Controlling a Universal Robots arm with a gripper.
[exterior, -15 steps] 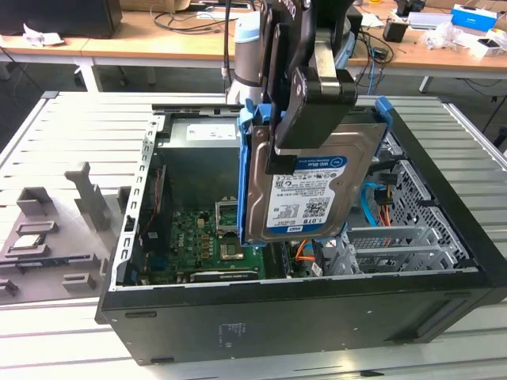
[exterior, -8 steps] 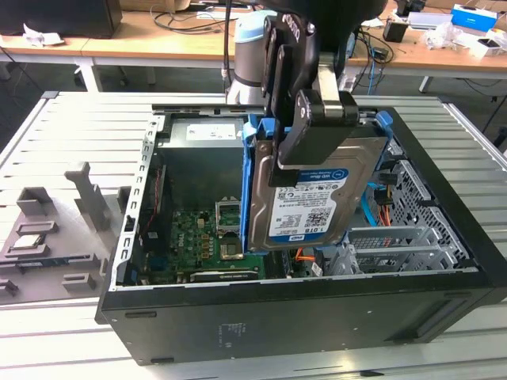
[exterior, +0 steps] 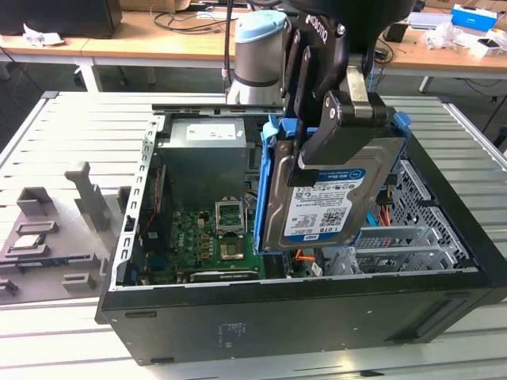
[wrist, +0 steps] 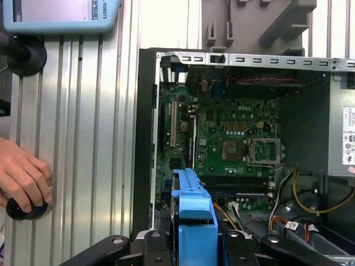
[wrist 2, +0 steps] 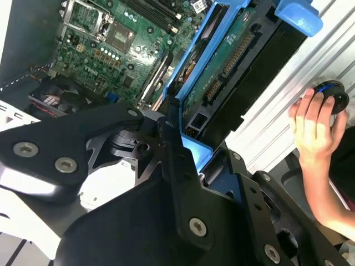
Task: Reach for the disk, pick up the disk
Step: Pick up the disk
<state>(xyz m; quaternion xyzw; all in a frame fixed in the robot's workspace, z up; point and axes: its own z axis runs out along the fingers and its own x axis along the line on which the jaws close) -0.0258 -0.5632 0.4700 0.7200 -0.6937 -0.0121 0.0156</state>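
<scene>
**Disk held above the open computer case**

In the exterior view, grey holders (exterior: 47,229) are seen on the slatted desk (exterior: 79,142), well apart from the fingers, toward the exterior view's left. The open computer case (exterior: 317,317) lies on the same desk, and its green motherboard (exterior: 202,237) is seen below the fingers and a little toward the exterior view's left. A grey power supply (exterior: 202,154) is placed inside the case, behind the motherboard.

The gripper (exterior: 337,131) is seen over the case, and its fingers are closed on the upper part of the disk (exterior: 325,210). The disk is held upright and tilted, clear of the case floor, with its white-and-blue label turned to the camera. Its blue frame (exterior: 265,182) runs along the side toward the exterior view's left. Below the disk, the metal drive cage (exterior: 404,237) of the case is seen.

In the first wrist view, the blue frame (wrist: 194,221) is seen between the black fingers (wrist: 105,250), with the motherboard (wrist: 222,133) beyond it. A person's hand (wrist: 22,180) rests on a small dark object (wrist: 22,209) on the desk (wrist: 83,138), well to the side of the fingers.

In the second wrist view, the disk (wrist 2: 233,72) is gripped at its end, its green circuit side is shown, and the hand (wrist 2: 316,124) is seen on a dark round object (wrist 2: 331,94).
</scene>
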